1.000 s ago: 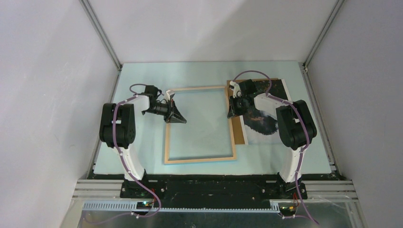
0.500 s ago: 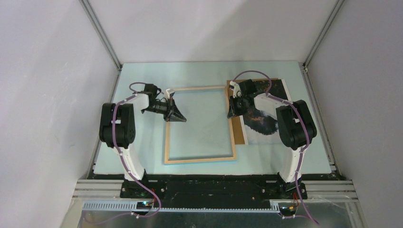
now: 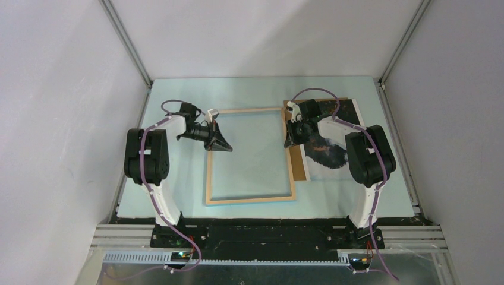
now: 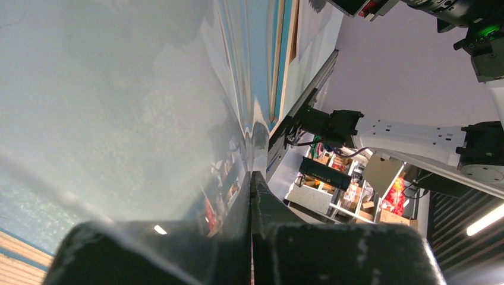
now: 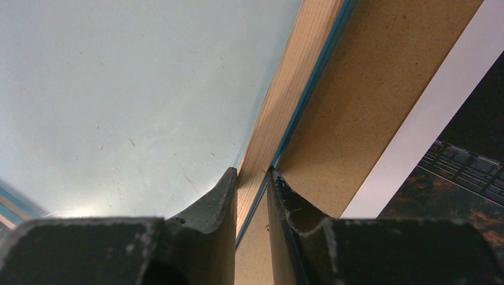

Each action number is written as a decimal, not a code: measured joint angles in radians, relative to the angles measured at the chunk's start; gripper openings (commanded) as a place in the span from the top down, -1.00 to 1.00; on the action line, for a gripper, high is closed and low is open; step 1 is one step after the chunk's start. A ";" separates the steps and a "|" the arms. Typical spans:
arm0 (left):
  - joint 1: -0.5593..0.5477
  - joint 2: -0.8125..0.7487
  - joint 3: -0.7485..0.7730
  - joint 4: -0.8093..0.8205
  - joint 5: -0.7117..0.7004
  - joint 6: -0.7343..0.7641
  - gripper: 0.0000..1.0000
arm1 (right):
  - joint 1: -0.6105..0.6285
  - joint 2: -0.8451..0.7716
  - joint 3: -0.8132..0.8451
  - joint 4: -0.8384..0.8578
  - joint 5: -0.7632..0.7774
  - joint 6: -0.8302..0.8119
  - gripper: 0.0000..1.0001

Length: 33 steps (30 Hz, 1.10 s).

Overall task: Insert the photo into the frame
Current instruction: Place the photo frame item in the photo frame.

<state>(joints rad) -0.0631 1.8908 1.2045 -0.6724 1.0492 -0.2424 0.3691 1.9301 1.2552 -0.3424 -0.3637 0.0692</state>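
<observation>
The frame (image 3: 249, 199) lies flat mid-table, pale wood face up, its blue edge (image 5: 309, 95) showing in the right wrist view. My right gripper (image 3: 289, 142) straddles the frame's right rail (image 5: 285, 101) near the middle of its length and is shut on it (image 5: 252, 172). My left gripper (image 3: 223, 147) hovers over the left rail, shut (image 4: 252, 175) on the edge of a thin clear pane (image 4: 148, 107) that mirrors the room. The photo (image 3: 333, 145) lies picture up to the right of the frame, on the brown backing board (image 3: 299, 165), partly hidden by my right arm.
The board (image 5: 368, 89) and the photo's white border (image 5: 428, 119) lie right beside the gripped rail. Grey walls with metal posts (image 3: 126, 41) close the table on three sides. The arm bases stand on the black near edge (image 3: 261, 228).
My left gripper has drifted slightly back and to the left, still shut. The right arm, the frame and the photo have not moved.
</observation>
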 measured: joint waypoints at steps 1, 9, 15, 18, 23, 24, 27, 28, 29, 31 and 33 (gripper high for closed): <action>0.000 0.000 0.000 0.000 0.000 0.001 1.00 | 0.000 0.000 0.000 0.000 0.000 0.000 0.57; 0.000 0.000 0.000 -0.001 0.002 0.008 1.00 | 0.000 0.000 0.000 0.000 0.000 -0.002 0.57; 0.000 0.000 0.000 -0.003 0.008 0.008 1.00 | 0.000 0.000 0.000 0.000 0.000 -0.003 0.57; -0.001 0.000 0.000 -0.004 0.024 0.007 1.00 | 0.000 0.000 0.000 0.000 0.000 -0.003 0.54; -0.002 0.005 0.000 -0.004 0.043 0.008 1.00 | 0.000 0.000 0.000 0.000 0.000 -0.003 0.43; -0.002 0.006 0.000 -0.003 0.045 0.008 1.00 | 0.000 0.000 0.000 0.000 0.000 -0.003 0.42; -0.002 0.008 0.000 -0.003 0.051 0.008 1.00 | 0.001 0.000 0.000 0.000 0.000 -0.006 0.37; -0.002 0.009 0.000 -0.003 0.055 0.008 1.00 | 0.001 0.000 0.000 -0.001 0.000 -0.009 0.37; -0.002 0.010 0.000 -0.002 0.058 0.008 1.00 | 0.001 0.000 0.000 -0.001 0.000 -0.011 0.35; -0.002 0.013 0.000 -0.002 0.063 0.008 1.00 | 0.001 0.000 0.000 -0.003 0.000 -0.014 0.34; -0.002 0.018 0.000 -0.002 0.066 0.008 1.00 | 0.001 0.000 0.000 -0.006 0.000 -0.018 0.34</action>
<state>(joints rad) -0.0654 1.9087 1.2041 -0.6746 1.1149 -0.2344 0.3698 1.9297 1.2552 -0.3481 -0.3634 0.0513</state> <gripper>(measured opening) 0.008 0.328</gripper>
